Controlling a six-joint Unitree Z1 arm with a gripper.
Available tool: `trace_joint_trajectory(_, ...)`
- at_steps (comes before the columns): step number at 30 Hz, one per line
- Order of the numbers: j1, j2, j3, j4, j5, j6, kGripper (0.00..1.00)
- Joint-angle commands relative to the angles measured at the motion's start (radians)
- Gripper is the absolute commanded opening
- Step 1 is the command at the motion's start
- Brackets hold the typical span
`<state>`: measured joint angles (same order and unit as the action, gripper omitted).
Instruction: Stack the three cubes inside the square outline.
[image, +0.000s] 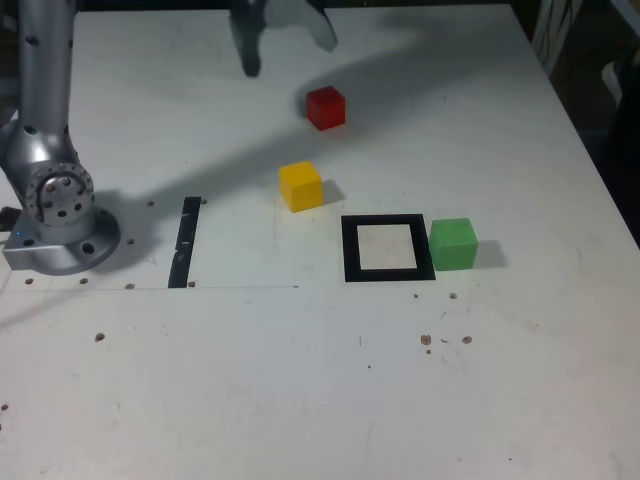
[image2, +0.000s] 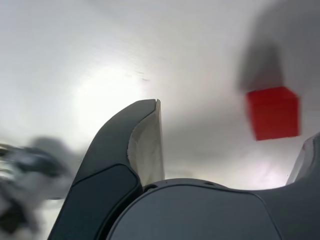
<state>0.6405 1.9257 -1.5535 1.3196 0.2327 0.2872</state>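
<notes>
Exterior view: I have the gripper (image: 292, 55) above the table (image: 220, 400), at the top of the picture and a little blurred, its jaws spread wide with nothing between them that I can see from here. On my wrist view the two fingers stand well apart too, and the red cube (image: 326, 108) shows beyond them, nearer one finger than the other and touching neither. Back on the exterior view, that cube sits on the table just below and to the right of the jaws, inside the long shadow that the arm (image: 45, 90) throws. Next out, below it and slightly left, is the yellow cube (image: 301, 186), apart from the red one. Below and to the right of the yellow cube lies the square outline (image: 352, 250), black around a white centre, with no cube inside it. The green cube (image: 453, 244) is just beside its right edge. Off to the left, near the arm's base (image: 62, 240), I see a narrow black strip (image: 185, 243).
</notes>
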Motion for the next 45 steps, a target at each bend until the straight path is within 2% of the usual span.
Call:
trace_joint_trajectory(1, 0.004, 0.012, 0.008, -0.031, -0.009, -0.069, 0.96)
trace_joint_trajectory(5, 0.004, 0.054, 0.002, -0.076, -0.036, -0.159, 0.93)
trace_joint_trajectory(11, 0.002, 0.130, -0.011, -0.094, -0.071, -0.193, 0.93)
trace_joint_trajectory(16, -0.001, 0.145, -0.020, -0.089, -0.081, -0.193, 0.92)
trace_joint_trajectory(24, -0.014, 0.187, -0.047, -0.098, -0.110, -0.192, 0.84)
trace_joint_trajectory(35, -0.016, 0.232, -0.082, -0.103, -0.117, -0.192, 0.76)
trace_joint_trajectory(38, -0.016, 0.233, -0.082, -0.109, -0.115, -0.191, 0.69)
trace_joint_trajectory(43, -0.018, 0.229, -0.070, -0.137, -0.116, -0.191, 0.46)
trace_joint_trajectory(45, -0.018, 0.227, -0.065, -0.147, -0.117, -0.191, 0.40)
